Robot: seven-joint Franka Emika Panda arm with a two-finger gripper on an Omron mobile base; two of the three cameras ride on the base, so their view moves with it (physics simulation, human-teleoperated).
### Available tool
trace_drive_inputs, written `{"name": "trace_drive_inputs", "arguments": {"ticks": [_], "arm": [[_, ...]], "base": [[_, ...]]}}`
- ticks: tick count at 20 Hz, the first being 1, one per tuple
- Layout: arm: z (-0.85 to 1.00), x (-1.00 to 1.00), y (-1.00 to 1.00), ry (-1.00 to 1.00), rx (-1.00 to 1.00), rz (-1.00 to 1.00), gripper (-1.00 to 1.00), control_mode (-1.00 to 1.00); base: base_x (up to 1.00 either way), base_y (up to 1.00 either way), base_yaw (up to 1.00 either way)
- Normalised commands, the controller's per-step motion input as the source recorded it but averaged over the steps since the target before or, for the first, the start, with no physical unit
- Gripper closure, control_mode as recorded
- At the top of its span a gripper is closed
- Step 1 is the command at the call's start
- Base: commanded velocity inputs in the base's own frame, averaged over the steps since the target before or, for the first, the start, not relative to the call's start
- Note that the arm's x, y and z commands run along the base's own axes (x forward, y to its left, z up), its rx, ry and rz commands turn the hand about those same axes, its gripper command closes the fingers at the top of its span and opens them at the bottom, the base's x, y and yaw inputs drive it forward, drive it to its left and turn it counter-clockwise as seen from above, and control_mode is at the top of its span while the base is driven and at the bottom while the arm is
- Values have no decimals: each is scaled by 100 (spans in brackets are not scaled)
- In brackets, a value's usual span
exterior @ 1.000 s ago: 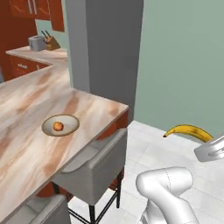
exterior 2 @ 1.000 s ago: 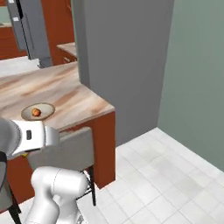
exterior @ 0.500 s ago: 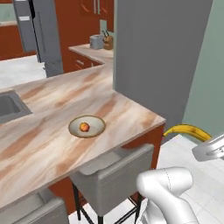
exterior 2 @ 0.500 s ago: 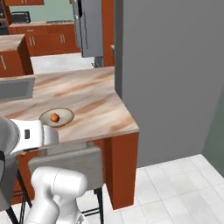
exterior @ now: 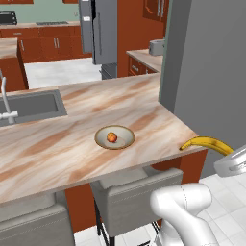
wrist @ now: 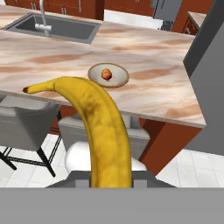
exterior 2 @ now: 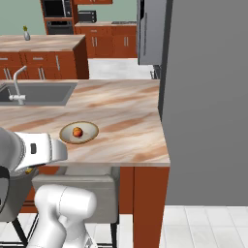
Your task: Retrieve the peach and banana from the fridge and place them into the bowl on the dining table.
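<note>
Beside the dining table [exterior: 72, 144], off its near corner: banana [exterior: 207, 143] held out in the air, level with the marbled top and just past the edge, curving away from the white hand. Fingers themselves hidden under the fruit in the hand view, banana [wrist: 103, 127] rising straight from between them, so clamped on the banana.

Well onto the tabletop: bowl [exterior: 114, 138], shallow and tan, with the peach [exterior: 112, 137] sitting in its middle. Same pair from the right base view, bowl [exterior 2: 79, 132] with peach [exterior 2: 77, 131] inside, near the table's front edge. Seen along the gripper too: bowl [wrist: 108, 75] beyond the banana's curve, peach [wrist: 106, 74] at its centre.

Set into the left end of the top: sink [exterior: 29, 106] with a faucet [exterior: 6, 98]. Tucked under the near edge: grey chairs [exterior: 137, 192]. Hard against the table's right end: tall grey wall panel [exterior 2: 208, 101]. Across the kitchen: grey fridge [exterior: 99, 31], doors shut.

Against the views of a second ago: whole scene swung round with the base, table now seen far more square-on, sink newly in frame, bowl nearer the middle of both base views. Banana in the same spot relative to the arm, grip unchanged.
</note>
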Motion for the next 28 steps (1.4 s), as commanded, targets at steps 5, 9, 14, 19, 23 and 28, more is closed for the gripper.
{"name": "trace_drive_inputs", "arguments": {"ticks": [5,9,14,19,23,28], "arm": [[0,0,0,0,0,0,100,100],[-14,41,28,-1,0,-2,100,-100],[-21,42,62,0,-2,0,100,-100],[-11,52,31,0,0,0,100,-100],[0,84,1,6,1,0,100,-100],[0,87,0,12,3,0,100,-100]], "base": [[52,12,5],[0,0,0],[0,0,0],[0,0,0],[0,0,0],[0,0,0]]}}
